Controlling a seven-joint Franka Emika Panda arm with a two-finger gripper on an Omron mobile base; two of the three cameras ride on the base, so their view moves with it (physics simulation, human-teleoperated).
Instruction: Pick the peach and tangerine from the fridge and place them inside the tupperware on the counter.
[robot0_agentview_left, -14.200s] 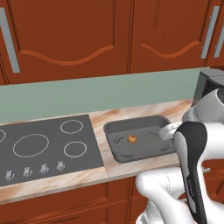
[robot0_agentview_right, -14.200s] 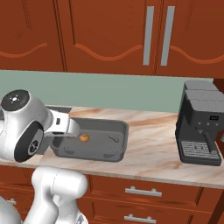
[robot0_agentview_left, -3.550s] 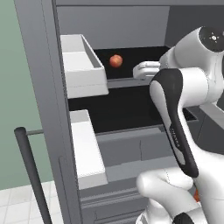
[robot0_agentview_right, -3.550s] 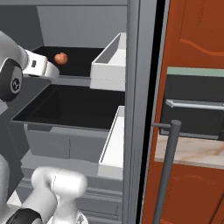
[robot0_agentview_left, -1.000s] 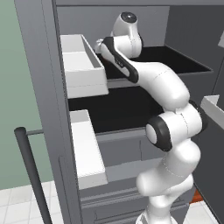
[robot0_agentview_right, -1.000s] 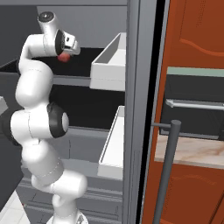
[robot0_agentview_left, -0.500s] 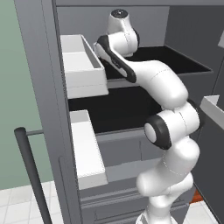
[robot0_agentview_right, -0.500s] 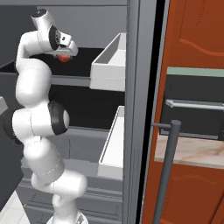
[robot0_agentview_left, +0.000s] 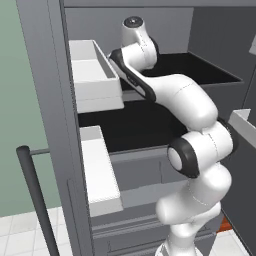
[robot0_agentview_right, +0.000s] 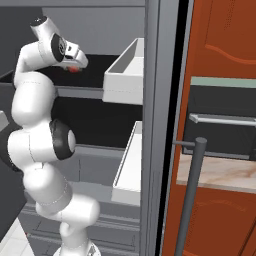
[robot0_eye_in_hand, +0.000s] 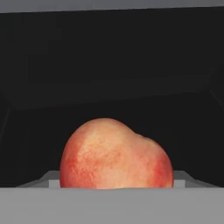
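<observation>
Peach (robot0_eye_in_hand: 116, 155) alone on black fridge shelf (robot0_agentview_left: 210, 70).

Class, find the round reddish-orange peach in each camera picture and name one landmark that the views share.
Left base view: cannot be made out, behind the white arm.
Right base view: upper left, red sliver at the tool, peach.
Hand view: bottom centre, large.
Shared landmark: black upper fridge shelf.

white arm stretches up and forward, elbow bent, hand (robot0_agentview_right: 75, 64) angled down; jaw state unclear.
</observation>
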